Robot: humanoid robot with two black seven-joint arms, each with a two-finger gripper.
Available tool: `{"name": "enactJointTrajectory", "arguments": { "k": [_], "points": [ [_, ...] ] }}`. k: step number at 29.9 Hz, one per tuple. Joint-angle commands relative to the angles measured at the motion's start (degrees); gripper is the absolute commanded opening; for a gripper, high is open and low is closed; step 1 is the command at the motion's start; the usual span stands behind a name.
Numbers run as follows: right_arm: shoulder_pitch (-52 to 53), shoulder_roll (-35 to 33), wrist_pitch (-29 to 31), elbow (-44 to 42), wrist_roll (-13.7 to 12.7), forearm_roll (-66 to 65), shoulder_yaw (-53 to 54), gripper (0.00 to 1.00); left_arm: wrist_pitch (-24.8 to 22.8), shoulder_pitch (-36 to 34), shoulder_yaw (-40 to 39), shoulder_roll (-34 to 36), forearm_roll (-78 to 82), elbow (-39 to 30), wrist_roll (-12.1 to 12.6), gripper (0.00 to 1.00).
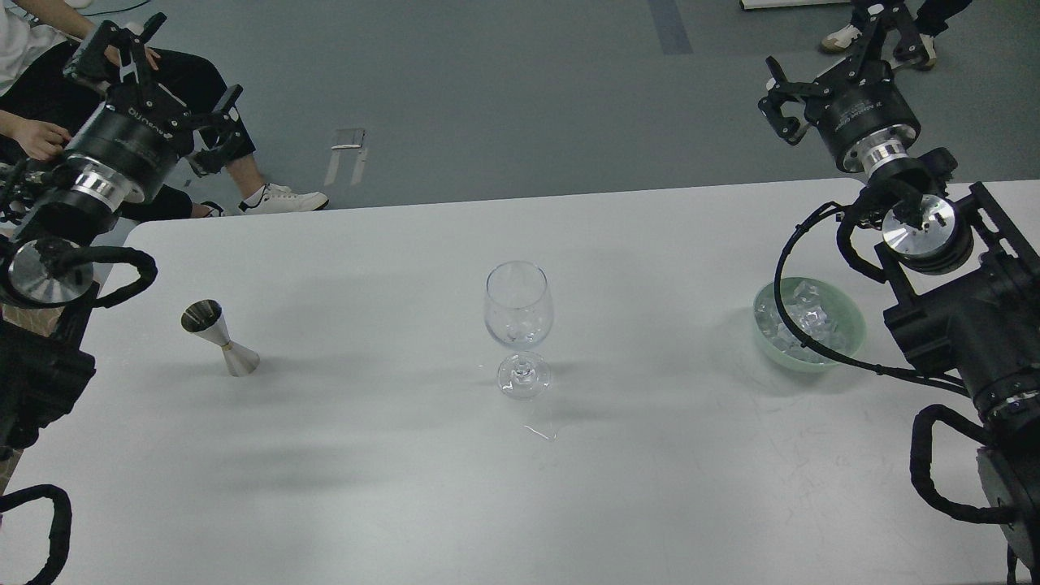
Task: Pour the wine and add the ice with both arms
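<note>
A clear wine glass [518, 313] stands upright at the middle of the white table [390, 487]. It is empty. A pale green bowl [845, 313] at the right holds ice [800, 321]. A steel jigger [218, 340] stands at the left. My left gripper [162, 69] is open and empty, raised beyond the table's far left corner, well away from the jigger. My right gripper [825, 69] is open and empty, raised beyond the table's far right edge, behind the bowl.
A seated person [32, 122] is close behind my left gripper, with a shoe [284, 197] by the table's far edge. A small wet streak [540, 432] lies in front of the glass. My right arm's cable [780, 268] loops over the bowl.
</note>
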Motion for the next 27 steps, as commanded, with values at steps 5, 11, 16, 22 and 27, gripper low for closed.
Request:
{"name": "enactJointTrajectory", "arguments": {
  "k": [5,11,16,22,27],
  "points": [
    [-0.4,0.0,0.0,0.1,0.0,0.0,0.0,1.00,0.0,2.5,-0.1,4.9,-6.3,-1.8,2.6,0.95],
    [-0.3,0.0,0.0,0.2,0.0,0.0,0.0,1.00,0.0,6.1,-1.0,10.7,-10.6,-4.4,2.7,0.95],
    [-0.4,0.0,0.0,0.2,0.0,0.0,0.0,1.00,0.0,8.1,-0.9,13.9,-10.8,-4.8,3.2,0.95],
    [-0.5,0.0,0.0,0.4,0.0,0.0,0.0,1.00,0.0,17.8,-4.2,14.8,-12.2,-11.9,4.5,0.97],
    [-0.9,-0.1,0.1,0.3,0.0,0.0,0.0,1.00,0.0,27.6,-12.0,14.8,-13.3,-18.3,4.8,0.97]
  ]
}}
